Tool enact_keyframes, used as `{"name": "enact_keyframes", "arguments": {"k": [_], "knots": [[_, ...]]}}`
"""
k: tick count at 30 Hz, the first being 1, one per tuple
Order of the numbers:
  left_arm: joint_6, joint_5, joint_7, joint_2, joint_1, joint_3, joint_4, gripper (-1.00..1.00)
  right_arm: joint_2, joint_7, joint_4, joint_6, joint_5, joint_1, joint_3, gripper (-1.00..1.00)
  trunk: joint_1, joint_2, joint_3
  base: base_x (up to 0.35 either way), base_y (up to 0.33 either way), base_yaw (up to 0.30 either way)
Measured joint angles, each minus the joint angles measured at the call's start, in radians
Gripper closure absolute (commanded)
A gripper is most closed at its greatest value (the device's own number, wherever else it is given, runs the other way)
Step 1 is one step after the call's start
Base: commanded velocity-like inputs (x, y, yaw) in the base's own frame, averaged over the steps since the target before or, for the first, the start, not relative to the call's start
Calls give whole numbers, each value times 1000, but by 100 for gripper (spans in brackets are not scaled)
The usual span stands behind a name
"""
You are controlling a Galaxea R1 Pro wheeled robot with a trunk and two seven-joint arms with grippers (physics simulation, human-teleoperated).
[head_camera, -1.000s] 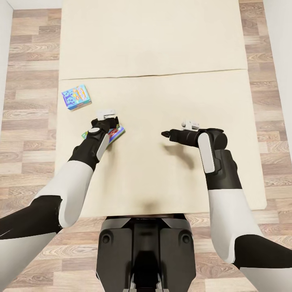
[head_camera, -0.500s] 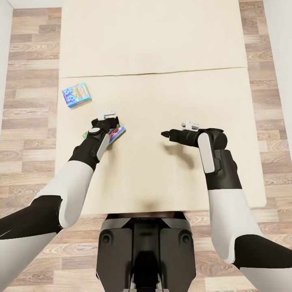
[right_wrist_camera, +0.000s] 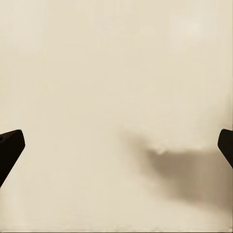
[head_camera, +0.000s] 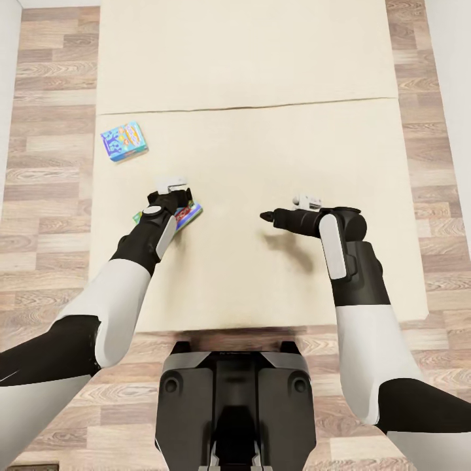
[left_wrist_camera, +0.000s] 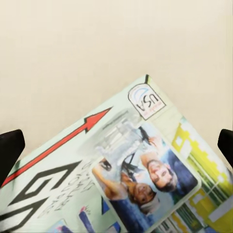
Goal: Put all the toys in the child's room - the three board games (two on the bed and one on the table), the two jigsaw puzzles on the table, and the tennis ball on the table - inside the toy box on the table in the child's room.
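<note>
Your left gripper point(head_camera: 171, 191) holds a board game point(left_wrist_camera: 126, 179) lifted off the bed point(head_camera: 275, 150), near the mattress's left side. In the left wrist view the fingertips point(left_wrist_camera: 10, 148) sit at the far edges of the frame, so that gripper is spread wide, with the box held between them. Your right gripper point(head_camera: 265, 216) hovers over bare mattress near the middle; its tips are also wide apart in the right wrist view and it carries nothing.

The box lies askew to the fingers, so a corner-only pinch could let it swing and drop.

Its long axis seems to run diagonally, from near-left to far-right across the bed, though the arm covers much of it. The second game point(head_camera: 123, 140), light blue, lies farther away near the left edge, also turned at a slight angle.
</note>
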Motion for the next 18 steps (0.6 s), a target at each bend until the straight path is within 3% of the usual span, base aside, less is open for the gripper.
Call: {"name": "enact_keyframes", "arguments": {"k": [18], "knots": [[0,0,0,0,0,0,0,-100,1,0,0,0,0,0,0,-100,0,0,0,-145,0,0]]}}
